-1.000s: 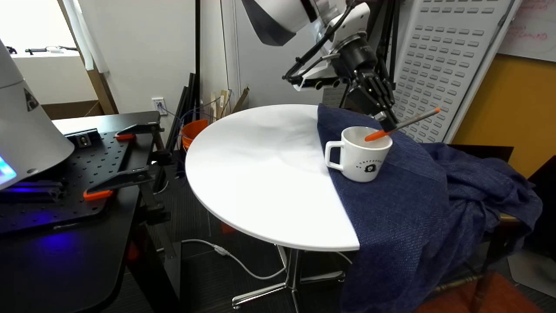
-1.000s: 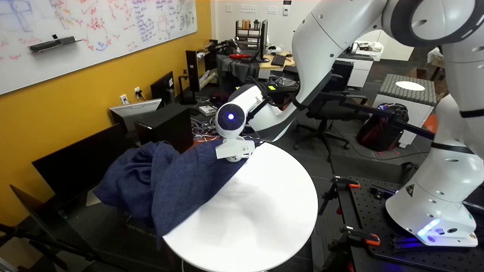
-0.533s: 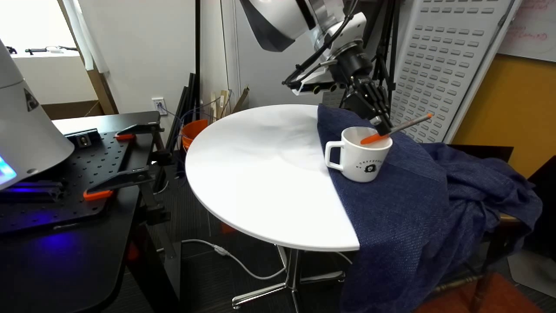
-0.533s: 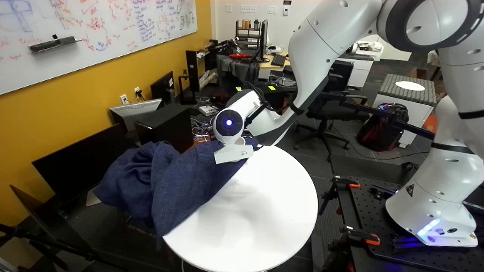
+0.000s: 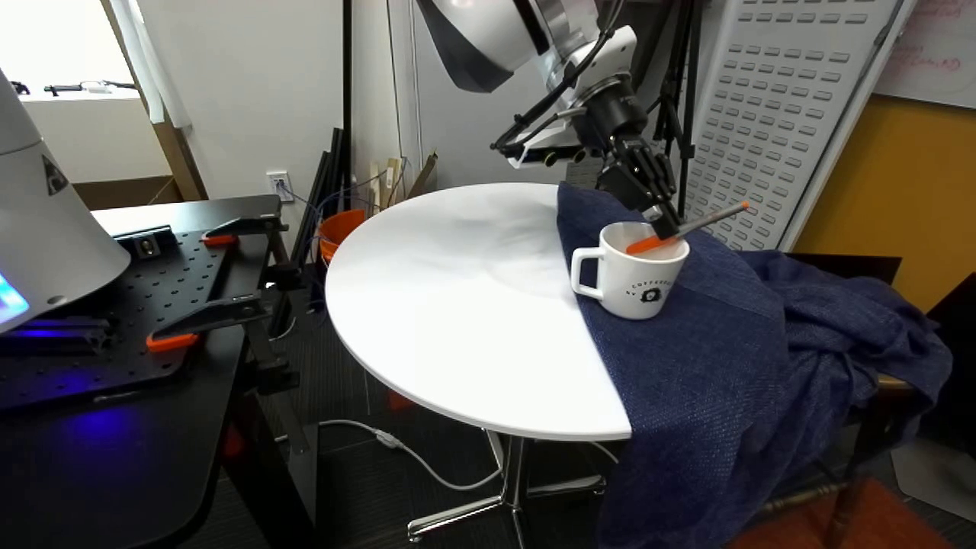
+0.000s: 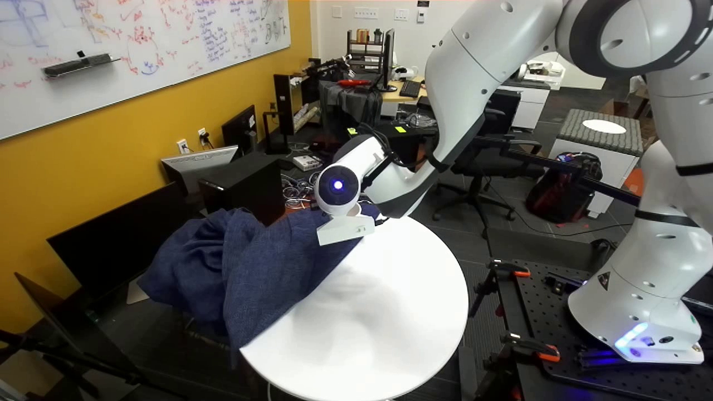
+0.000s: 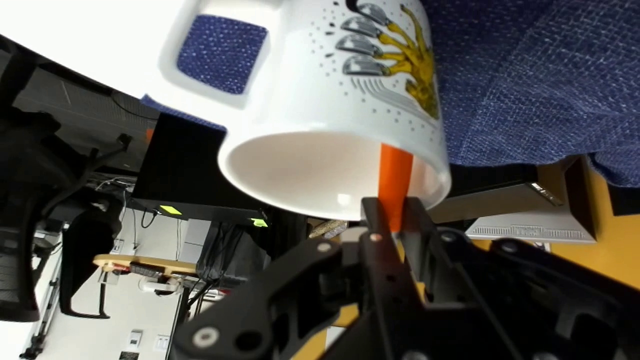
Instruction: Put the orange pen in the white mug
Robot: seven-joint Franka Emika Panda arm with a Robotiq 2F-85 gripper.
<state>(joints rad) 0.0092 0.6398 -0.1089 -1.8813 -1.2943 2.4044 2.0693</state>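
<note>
Fingers [image 7: 416, 225] pinch the orange pen [image 7: 395, 185], grey toward its orange-tipped top, tilted into the white mug [image 5: 633, 276].

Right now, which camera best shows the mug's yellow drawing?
The wrist view: the drawing faces it up close. In an exterior view, the mug shows a dark logo instead; neither exterior view shows the drawing.

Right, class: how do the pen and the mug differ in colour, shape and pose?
Colour: the pen is orange and grey; the mug is white with dark and yellow print.
Shape: the pen is thin and straight; the mug is wide and hollow, with a handle.
Pose: the pen slants, gripped by the tool, its lower end inside the mug; the mug stands upright on blue cloth.
Shared: each shows more than one colour.
</note>
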